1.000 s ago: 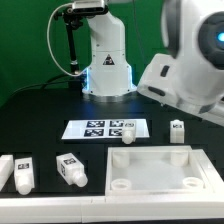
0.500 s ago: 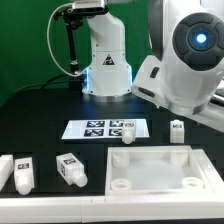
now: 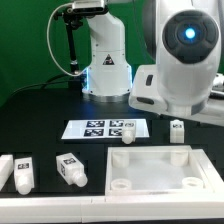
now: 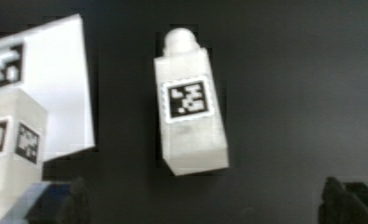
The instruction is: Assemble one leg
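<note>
The gripper [image 4: 195, 205] is spread wide and empty. The leg [image 4: 193, 100] lies flat on the black table [image 4: 287, 60], ahead of the fingertips [image 4: 350, 195] and not between them. Its long axis crosses their closing line. It is seemingly the exterior view's right-middle one.

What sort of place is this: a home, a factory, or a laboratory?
Probably a robotics laboratory bench: a white robot arm stands on a black table before a green backdrop, with a flat white marker board and a tagged small white plastic leg.
</note>
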Controlling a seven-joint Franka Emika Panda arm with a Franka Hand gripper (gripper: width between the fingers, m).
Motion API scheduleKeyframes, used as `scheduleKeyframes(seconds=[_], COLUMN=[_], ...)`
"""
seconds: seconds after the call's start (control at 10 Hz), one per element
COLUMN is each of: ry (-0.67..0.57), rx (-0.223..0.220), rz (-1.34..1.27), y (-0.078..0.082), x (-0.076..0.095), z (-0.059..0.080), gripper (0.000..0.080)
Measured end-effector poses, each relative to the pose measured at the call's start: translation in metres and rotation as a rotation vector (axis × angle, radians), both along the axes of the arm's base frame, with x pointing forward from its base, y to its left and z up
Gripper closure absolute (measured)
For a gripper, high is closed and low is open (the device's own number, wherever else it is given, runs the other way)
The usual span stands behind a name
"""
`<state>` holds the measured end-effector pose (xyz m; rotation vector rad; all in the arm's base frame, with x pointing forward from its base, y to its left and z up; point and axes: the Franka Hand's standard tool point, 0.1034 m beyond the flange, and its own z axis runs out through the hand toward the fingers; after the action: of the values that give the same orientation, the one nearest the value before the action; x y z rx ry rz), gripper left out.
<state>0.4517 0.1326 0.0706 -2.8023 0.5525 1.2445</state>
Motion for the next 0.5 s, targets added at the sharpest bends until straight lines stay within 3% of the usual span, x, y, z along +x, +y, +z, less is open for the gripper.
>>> scheduleKeyframes(seconds=[0.5], ry=[0.009], rx=[0.004], rz=[-0.015], y=[-0.0023], x=[-0.0021], z=[-0.0068], gripper=[0.0150])
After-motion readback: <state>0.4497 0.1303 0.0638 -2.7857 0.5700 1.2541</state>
